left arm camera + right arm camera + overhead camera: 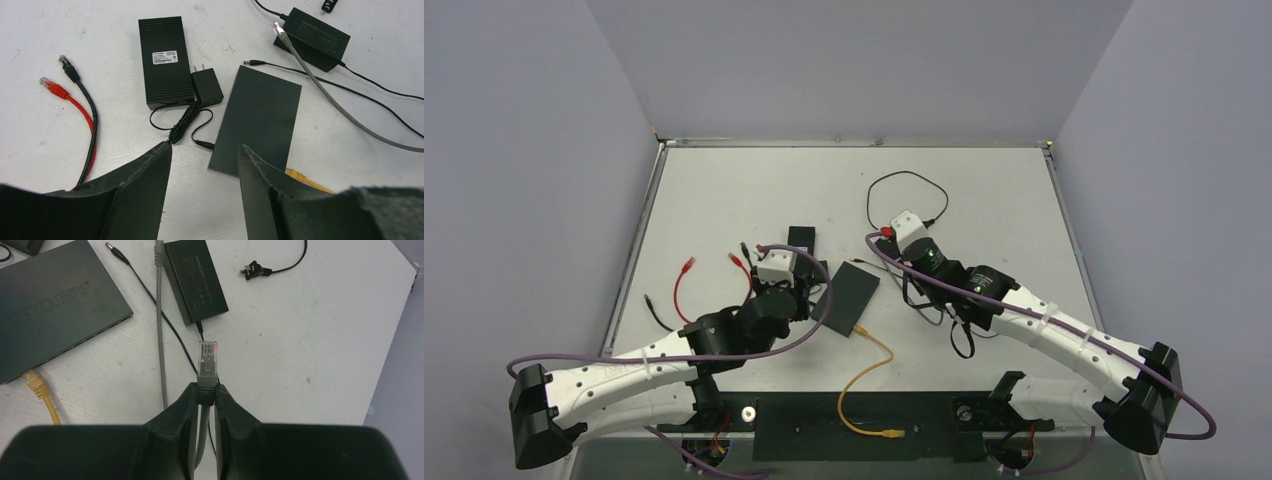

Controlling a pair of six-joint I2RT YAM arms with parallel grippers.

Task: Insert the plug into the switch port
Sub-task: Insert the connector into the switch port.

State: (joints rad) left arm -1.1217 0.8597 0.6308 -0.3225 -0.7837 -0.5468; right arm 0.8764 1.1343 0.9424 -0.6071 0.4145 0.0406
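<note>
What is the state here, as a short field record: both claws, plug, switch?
right claw: shut on grey plug, plug tip sticking out ahead of the fingers
left claw: open, empty, near switch
grey plug: not yet in a port
yellow cable: at the switch's port edge, seemingly plugged in

switch (50,305) cut at left edge, ports hidden, black box (167,85) label unreadable

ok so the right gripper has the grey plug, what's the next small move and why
Probably turn the right gripper toward the port edge of the switch, beside the yellow cable: the grey plug is pinched but aims at the black adapter instead.
</note>
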